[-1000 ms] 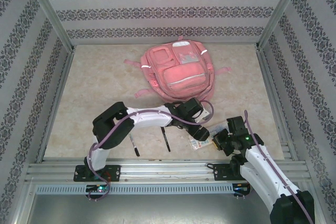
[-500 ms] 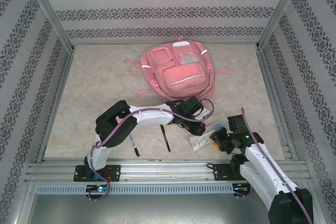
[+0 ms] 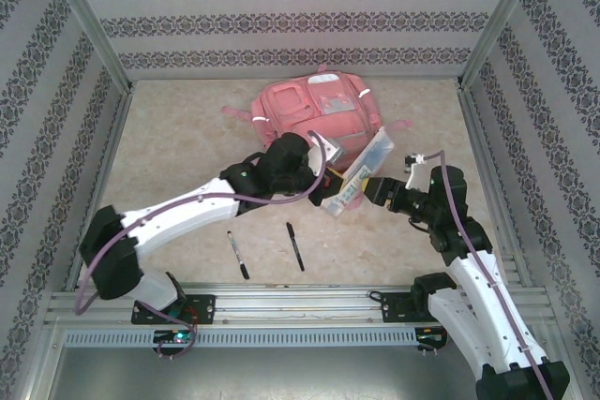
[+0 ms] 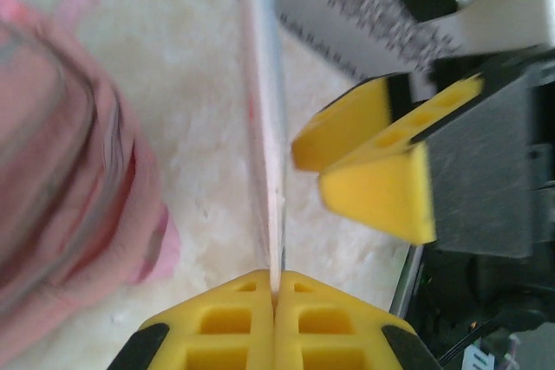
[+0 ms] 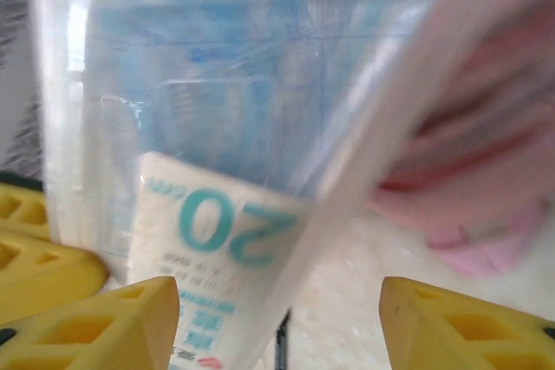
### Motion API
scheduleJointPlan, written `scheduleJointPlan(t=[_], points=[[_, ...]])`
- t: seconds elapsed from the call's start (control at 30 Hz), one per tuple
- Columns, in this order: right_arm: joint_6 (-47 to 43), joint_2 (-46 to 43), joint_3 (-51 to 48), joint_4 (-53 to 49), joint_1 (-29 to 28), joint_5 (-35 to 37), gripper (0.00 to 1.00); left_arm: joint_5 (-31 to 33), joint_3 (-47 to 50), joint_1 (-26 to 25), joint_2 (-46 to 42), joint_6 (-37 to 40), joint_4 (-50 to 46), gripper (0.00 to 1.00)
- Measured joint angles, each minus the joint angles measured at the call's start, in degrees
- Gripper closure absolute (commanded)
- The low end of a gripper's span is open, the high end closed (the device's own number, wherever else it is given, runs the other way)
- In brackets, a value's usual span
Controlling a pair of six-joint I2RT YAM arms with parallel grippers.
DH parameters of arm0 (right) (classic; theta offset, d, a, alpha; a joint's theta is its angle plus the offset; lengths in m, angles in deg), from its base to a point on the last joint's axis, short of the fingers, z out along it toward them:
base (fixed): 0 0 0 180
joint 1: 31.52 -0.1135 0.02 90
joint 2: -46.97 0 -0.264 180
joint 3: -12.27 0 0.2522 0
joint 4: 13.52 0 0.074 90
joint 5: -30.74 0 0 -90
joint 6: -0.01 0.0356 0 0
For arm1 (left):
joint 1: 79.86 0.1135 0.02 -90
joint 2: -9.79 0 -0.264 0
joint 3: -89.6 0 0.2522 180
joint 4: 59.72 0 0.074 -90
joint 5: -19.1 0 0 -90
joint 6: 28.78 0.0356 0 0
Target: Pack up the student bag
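The student bag is a pink backpack lying flat at the back middle of the table; its fabric also shows in the left wrist view and the right wrist view. My left gripper is shut on the edge of a clear plastic packet with a printed "20" card inside, held above the table just in front of the bag. In the left wrist view the packet runs edge-on out of the left gripper. My right gripper is open beside the packet, fingers apart.
A black pen and a white pen with a black cap lie on the table near the front edge. Patterned walls with metal posts close in the table on three sides. The right gripper's yellow fingers sit close to the packet.
The right gripper carried the packet up from the near right of the table toward the bag, and the left gripper shut on it. The right gripper opened and let go.
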Motion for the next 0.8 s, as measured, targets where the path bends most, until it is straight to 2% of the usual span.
scheduleJointPlan(t=[0.23, 0.4, 0.47, 0.53, 0.73, 0.77, 0.8], points=[[-1.11, 0.72, -2.16, 24.52, 0.0, -9.57, 0.33, 0.7, 3.67, 0.11, -10.25, 3.43, 4.85, 1.0], [3.54, 4.61, -4.83, 43.54, -0.15, -13.66, 0.36, -0.87, 6.47, 0.11, -12.79, 4.61, 8.35, 1.0], [6.4, 6.16, -5.11, 49.48, -0.7, -13.57, 0.45, -0.98, 8.17, 0.11, -13.18, 4.48, 10.75, 1.0], [9.73, 6.95, -5.77, 55.98, -1.57, -12.22, 0.61, -0.96, 9.4, 0.13, -13.2, 4.37, 12.13, 1.0], [17.29, 10.19, -6.62, 69.81, -3.45, -9.38, 0.98, 0.09, 9.57, 1.09, -12.41, 4.26, 15.19, 1.0], [17.9, 10.49, -6.62, 70.99, -3.85, -9.14, 1.0, 0.24, 9.64, 1.55, -12.26, 4.15, 15.63, 0.98], [18.21, 10.8, -6.62, 71.54, -4.09, -8.81, 1.0, 0.61, 9.66, 1.92, -12.17, 3.96, 15.89, 0.59]])
